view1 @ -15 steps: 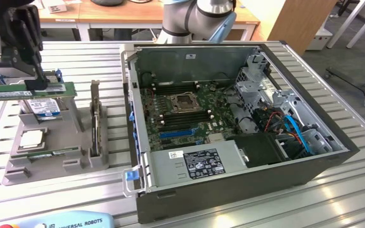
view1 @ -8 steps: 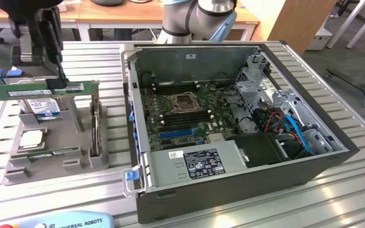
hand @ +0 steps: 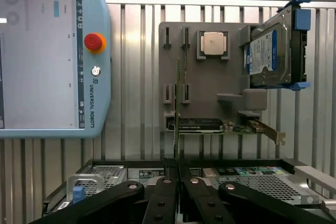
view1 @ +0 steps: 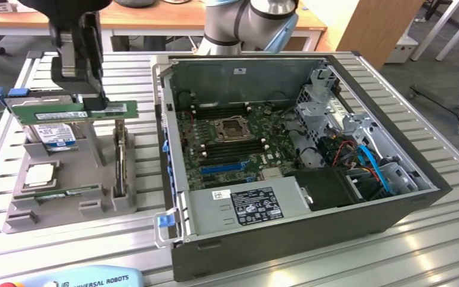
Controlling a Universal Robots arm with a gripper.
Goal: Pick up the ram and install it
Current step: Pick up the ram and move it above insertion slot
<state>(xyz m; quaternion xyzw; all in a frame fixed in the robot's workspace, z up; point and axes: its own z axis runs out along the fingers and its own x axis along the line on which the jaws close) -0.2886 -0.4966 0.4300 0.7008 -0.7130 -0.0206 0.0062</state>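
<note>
Slatted table [view1: 453, 239], computer case [view1: 309, 239], parts holder [view1: 24, 222], pendant [view1: 86, 279]

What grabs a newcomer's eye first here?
The open computer case with its bare motherboard dominates the exterior view's centre and right. On that view's left, the gripper holds the ram above a gray parts fixture where a hard drive and a processor chip sit.
</note>
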